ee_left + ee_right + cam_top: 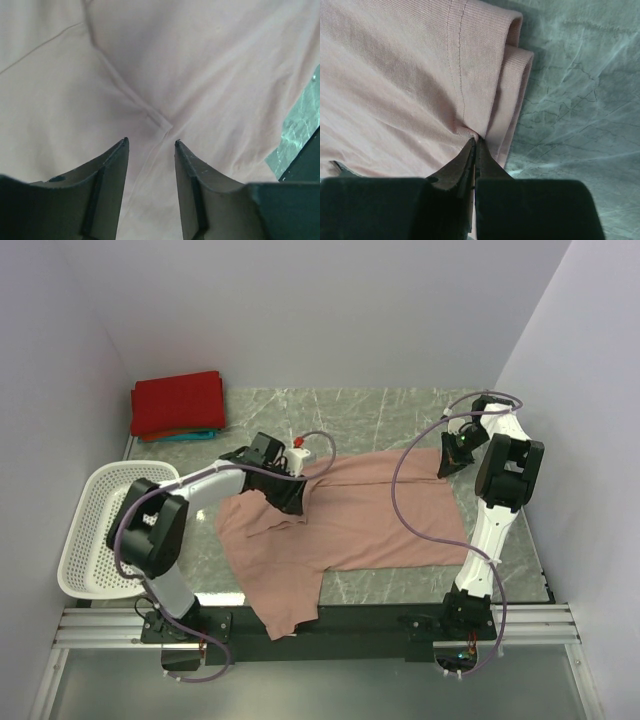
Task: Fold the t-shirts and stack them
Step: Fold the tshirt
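Observation:
A large dusty-pink t-shirt lies spread across the middle of the table, one part hanging over the near edge. My left gripper is open, its fingers standing just above the pink cloth near a seam. My right gripper is shut on the pink shirt's hem at the far right corner, where the hemmed edge folds double. A folded red t-shirt lies on a teal one at the back left.
A white perforated basket stands at the left edge of the table. Green marble tabletop shows behind and right of the shirt. Walls close in on the left, back and right.

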Tool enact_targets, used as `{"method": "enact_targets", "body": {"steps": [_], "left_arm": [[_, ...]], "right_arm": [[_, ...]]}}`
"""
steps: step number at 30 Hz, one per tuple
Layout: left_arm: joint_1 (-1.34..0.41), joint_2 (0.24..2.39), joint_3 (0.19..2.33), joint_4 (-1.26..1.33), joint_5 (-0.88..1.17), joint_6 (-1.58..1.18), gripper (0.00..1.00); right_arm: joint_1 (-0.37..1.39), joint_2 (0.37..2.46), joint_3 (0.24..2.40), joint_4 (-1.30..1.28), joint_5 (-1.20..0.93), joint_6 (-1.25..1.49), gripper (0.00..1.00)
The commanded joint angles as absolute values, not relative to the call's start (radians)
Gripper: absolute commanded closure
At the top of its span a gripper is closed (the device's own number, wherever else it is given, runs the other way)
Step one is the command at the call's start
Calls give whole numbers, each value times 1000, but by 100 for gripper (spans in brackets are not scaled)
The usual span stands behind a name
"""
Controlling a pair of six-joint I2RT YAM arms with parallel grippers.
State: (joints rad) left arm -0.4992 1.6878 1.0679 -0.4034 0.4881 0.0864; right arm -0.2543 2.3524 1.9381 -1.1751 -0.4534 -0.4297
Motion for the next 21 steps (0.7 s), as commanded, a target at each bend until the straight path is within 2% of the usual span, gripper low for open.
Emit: {"method": "enact_targets", "body": {"steps": [1,7,11,20,21], "left_arm": [[-540,1732,1132,-391,471,72,52],[-604,1798,1164,-391,423,57,51],[-620,1841,1178,-405,365,43,58],[-620,1801,1155,-448,291,55,99],[-620,1796,1154,-452,294,54,99]], "right_arm": [[-258,2336,1956,-1146,-402,-431,100],[-258,2335,1956,-1143,-399,-433,100],[-258,2338,1965,-1150,-397,-434,100],[-258,2355,2002,-1172,-396,-439,100],[-256,2355,2003,-1175,-396,-440,100]]}}
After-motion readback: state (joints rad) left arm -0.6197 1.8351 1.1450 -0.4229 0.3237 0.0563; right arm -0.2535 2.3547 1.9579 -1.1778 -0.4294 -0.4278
